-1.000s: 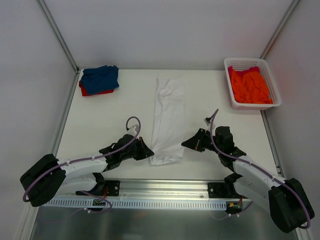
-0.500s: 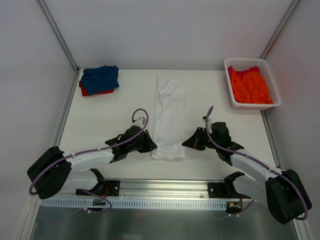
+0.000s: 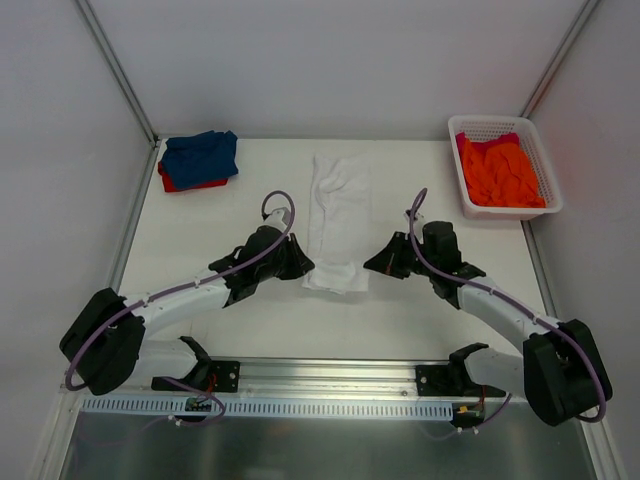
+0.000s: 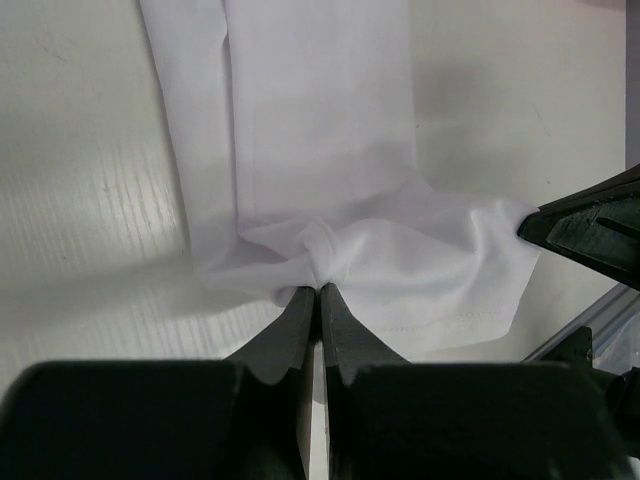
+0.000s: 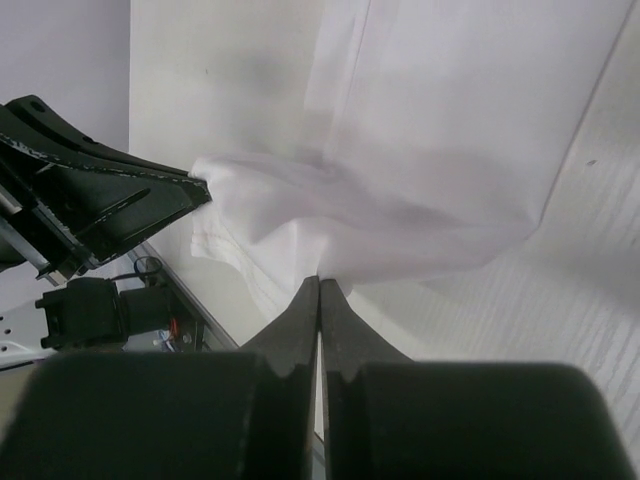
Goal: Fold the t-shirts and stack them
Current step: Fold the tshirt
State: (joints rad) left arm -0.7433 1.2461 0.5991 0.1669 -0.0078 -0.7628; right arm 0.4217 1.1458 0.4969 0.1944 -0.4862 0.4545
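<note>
A white t-shirt lies in a long narrow strip down the middle of the table, its near end lifted and doubled back. My left gripper is shut on the left corner of that white hem. On the right corner my right gripper is pinched shut. The cloth sags between the two grips. A folded blue t-shirt rests on a red one at the back left. An orange t-shirt fills the basket.
The white lattice basket stands at the back right by the wall. Grey enclosure walls close in the table on three sides. A metal rail with both arm bases runs along the near edge.
Both grippers have carried the near end of the white t-shirt away from the table's front edge toward the back, so the strip looks shorter and its near end folds over itself.
</note>
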